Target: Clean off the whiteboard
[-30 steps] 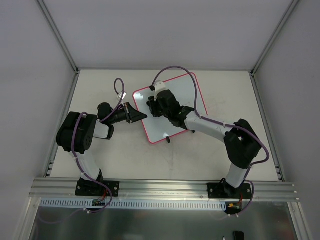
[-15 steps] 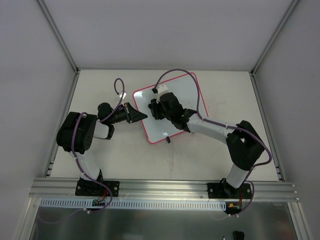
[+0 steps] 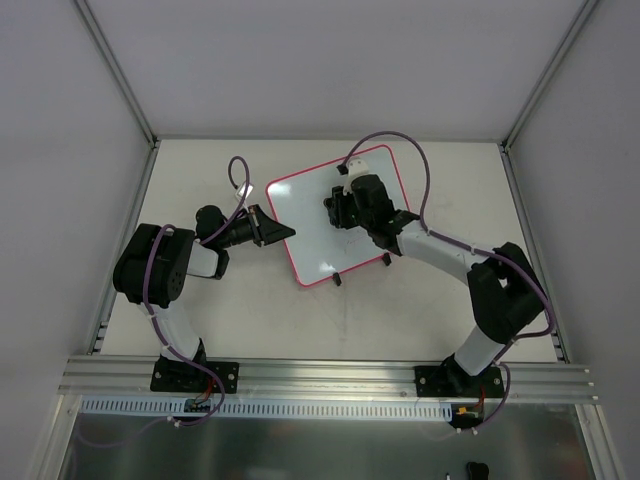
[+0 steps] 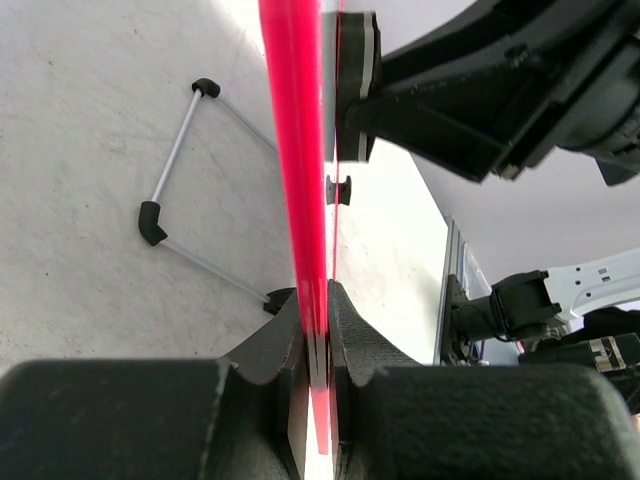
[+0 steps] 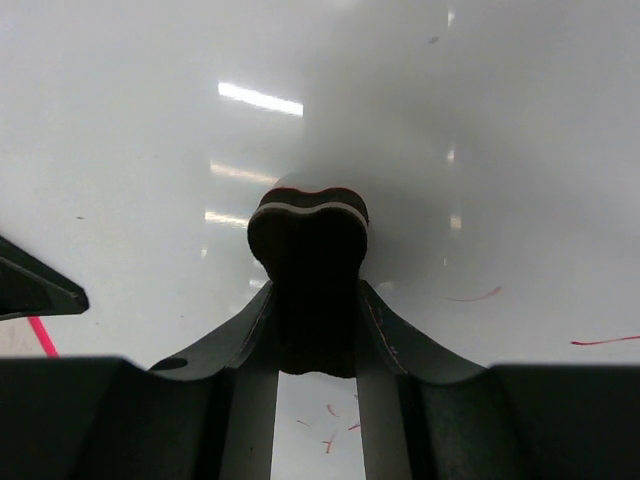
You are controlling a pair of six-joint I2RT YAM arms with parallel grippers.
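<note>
The whiteboard (image 3: 312, 238) lies tilted on the table, white with a thin pink-red frame and two black clips (image 3: 338, 281) on its near edge. My left gripper (image 3: 277, 229) is shut on the board's left edge; in the left wrist view the red frame (image 4: 300, 150) runs between the pads (image 4: 345, 330). My right gripper (image 3: 338, 210) is over the board's middle, shut on a dark eraser (image 5: 308, 235) pressed against the white surface (image 5: 450, 120). Faint red strokes (image 5: 470, 296) remain beside the eraser, and small red specks (image 5: 335, 437) below it.
A thin wire stand with black ends (image 4: 190, 190) lies under the board in the left wrist view. Grey walls enclose the table on three sides, with metal posts (image 3: 120, 75) at the back corners. An aluminium rail (image 3: 320, 375) runs along the near edge.
My right gripper has slid the eraser across the board from its left part toward the upper right. The left gripper and the board have stayed put.
</note>
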